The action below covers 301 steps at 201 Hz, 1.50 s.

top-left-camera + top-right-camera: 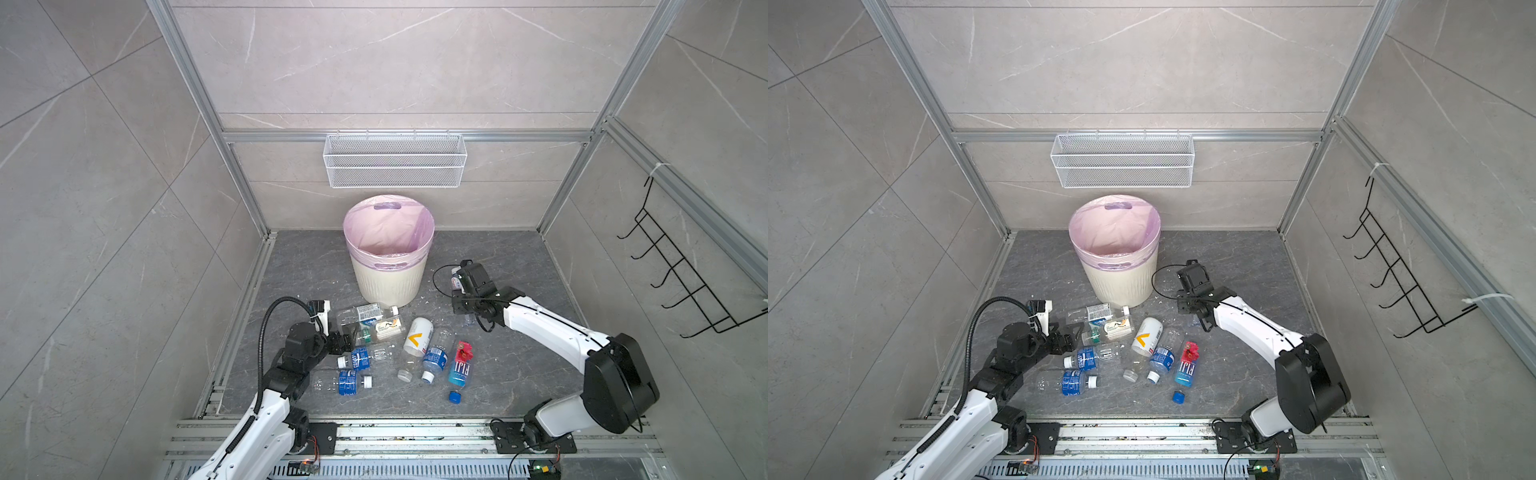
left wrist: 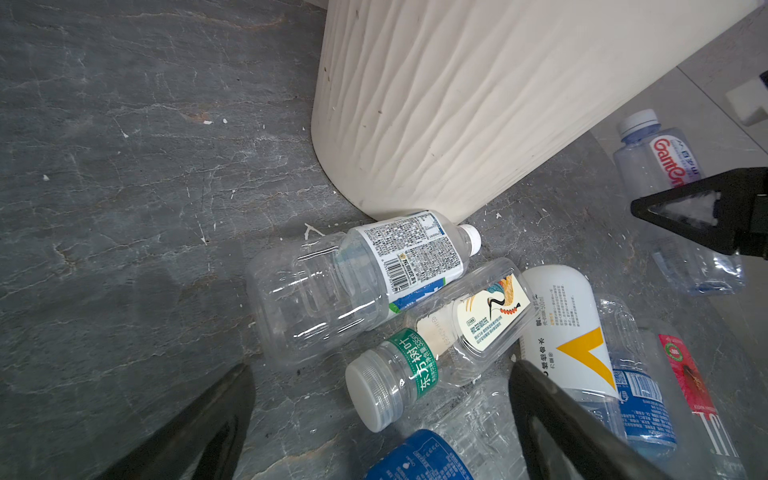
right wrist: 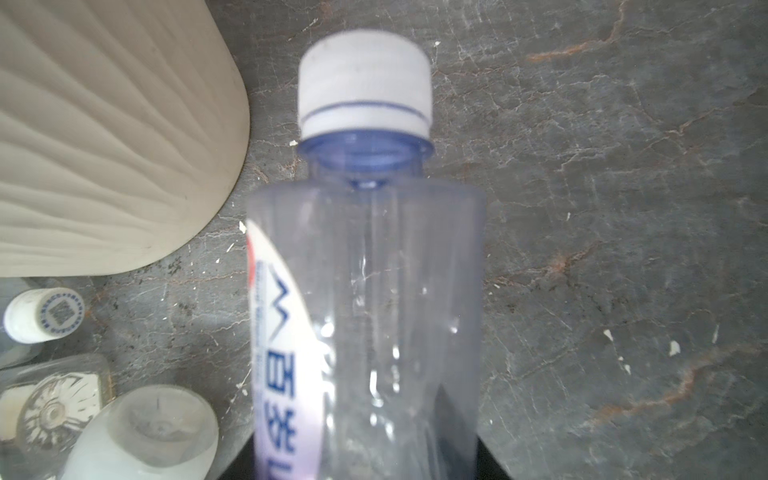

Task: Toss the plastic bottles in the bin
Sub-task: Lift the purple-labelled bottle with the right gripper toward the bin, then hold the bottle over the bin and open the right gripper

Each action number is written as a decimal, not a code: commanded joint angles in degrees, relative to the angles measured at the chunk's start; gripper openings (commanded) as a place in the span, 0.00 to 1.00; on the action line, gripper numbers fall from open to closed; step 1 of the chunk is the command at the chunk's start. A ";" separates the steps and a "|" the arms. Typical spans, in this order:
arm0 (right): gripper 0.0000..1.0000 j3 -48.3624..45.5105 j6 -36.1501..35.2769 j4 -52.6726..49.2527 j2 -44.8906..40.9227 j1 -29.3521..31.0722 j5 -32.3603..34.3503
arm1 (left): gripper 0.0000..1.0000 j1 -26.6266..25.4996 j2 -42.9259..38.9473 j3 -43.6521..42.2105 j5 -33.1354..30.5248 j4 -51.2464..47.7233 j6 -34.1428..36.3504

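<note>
Standing at the back of the bench [image 1: 519, 374], the bin [image 1: 388, 286] shows only its pink bag [image 1: 386, 232] inside in both top views. A mesh basket [image 1: 395, 160] hangs on the wall above it. The bottles [image 1: 390, 345] lie in a loose heap on the bench in front of the bin, all outside it. A barcode bottle [image 2: 374, 274] lies on its side, its shoulder touching the bin's foot. Beside it lie a green-banded bottle [image 2: 415, 365], a white bottle [image 1: 417, 336] with a yellow mark, three blue-labelled ones and one with a red and blue label.

The left claw [image 1: 344, 337] is spread wide, low at the heap's left edge. In the left wrist view the green-banded bottle's cap end lies between its fingers [image 2: 199, 424]; I cannot tell whether they touch it. The right claw [image 1: 461, 293] is pinching a bluish bottle [image 3: 365, 291] with a white cap, just right of the bin and apart from the heap. Whether that bottle is off the bench I cannot tell.
</note>
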 commanded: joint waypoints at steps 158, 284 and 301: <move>0.46 -16.88 -2.90 11.43 -29.71 10.15 -2.84 | 0.97 -0.16 0.30 0.13 0.28 3.18 0.92; 0.46 13.53 -3.97 3.33 -21.21 17.76 -3.57 | 0.97 -0.17 0.40 0.12 0.24 3.16 1.03; 0.44 23.20 -3.29 1.01 -13.46 17.70 -1.44 | 0.97 -0.19 0.46 0.12 0.16 3.19 1.03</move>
